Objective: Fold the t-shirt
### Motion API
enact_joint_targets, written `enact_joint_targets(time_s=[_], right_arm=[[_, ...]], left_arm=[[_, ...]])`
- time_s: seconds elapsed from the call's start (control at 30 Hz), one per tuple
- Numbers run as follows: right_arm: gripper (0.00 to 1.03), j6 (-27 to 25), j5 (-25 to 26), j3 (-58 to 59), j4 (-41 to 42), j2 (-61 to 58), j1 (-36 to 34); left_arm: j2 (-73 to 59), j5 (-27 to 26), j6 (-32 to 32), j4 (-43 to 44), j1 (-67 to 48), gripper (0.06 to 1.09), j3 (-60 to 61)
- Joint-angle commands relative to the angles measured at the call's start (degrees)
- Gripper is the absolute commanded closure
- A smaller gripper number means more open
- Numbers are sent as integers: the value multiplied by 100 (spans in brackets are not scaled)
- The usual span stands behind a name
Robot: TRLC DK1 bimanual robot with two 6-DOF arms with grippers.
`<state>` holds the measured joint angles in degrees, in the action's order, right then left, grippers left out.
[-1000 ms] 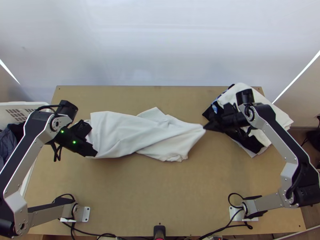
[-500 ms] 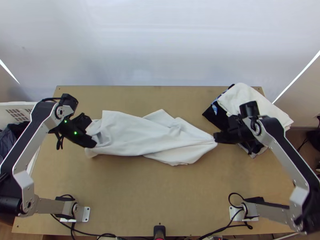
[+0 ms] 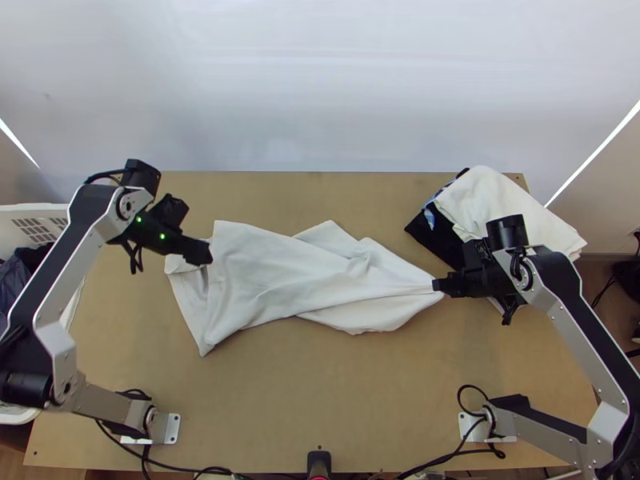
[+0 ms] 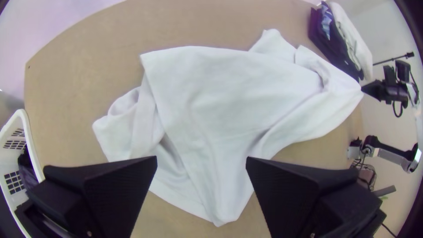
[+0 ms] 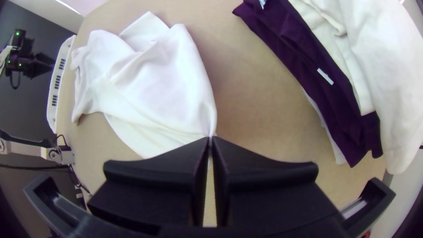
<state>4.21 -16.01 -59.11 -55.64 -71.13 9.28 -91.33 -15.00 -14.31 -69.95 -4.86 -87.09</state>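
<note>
T-shirt (image 3: 280,272), white, one: mid-table, lying lengthwise left to right. Loosely spread and overlapped, rumpled at its left end, with a corner pointing near; drawn to a gathered point at its right end.

Risks, as judged. Item: sliding. The left end is unheld, so a pull from the right would likely drag the whole shirt instead of flattening it. Item: slipping. The right hold is a small pinch at the very tips and might lose the cloth under tension. Item: wrong layer. Overlaps at the left end could lead a grasp there to take two plies or miss the hem. Item: disturbance. The right wrist is close beside the pile of folded clothes (image 3: 522,206) and could nudge it.

Left arm: elbow bent out to the left, forearm running far, wrist turned right. Its gripper (image 4: 202,161) is above the shirt's left end, fingers wide apart, grasping nothing.

Right arm: elbow out to the right, forearm angled far and left, wrist pointing left. Its gripper (image 5: 210,138) is clenched on the shirt's gathered right end.
</note>
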Motion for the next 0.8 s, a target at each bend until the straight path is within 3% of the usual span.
enact_joint_targets(time_s=[0.0, 0.07, 0.13, 0.27, 0.53, 0.77], right_arm=[[100, 10, 28, 23, 9, 3, 13], [100, 19, 28, -4, 9, 3, 4], [100, 19, 37, -48, 9, -15, 4], [100, 19, 28, -74, 9, -67, -5], [100, 45, 28, -109, 9, -120, 4], [100, 107, 28, -109, 44, -146, 30]], left_arm=[[-570, -530, 314, 131, 442, 19, -309], [-843, -1866, 455, -159, 785, 40, -423], [-1133, -2085, 763, -581, 873, 51, -590], [-1229, -2121, 1167, -625, 891, 51, -405], [-948, -2024, 938, -264, 987, 51, 465], [-755, -1787, 886, 711, 1040, 51, 1379]])
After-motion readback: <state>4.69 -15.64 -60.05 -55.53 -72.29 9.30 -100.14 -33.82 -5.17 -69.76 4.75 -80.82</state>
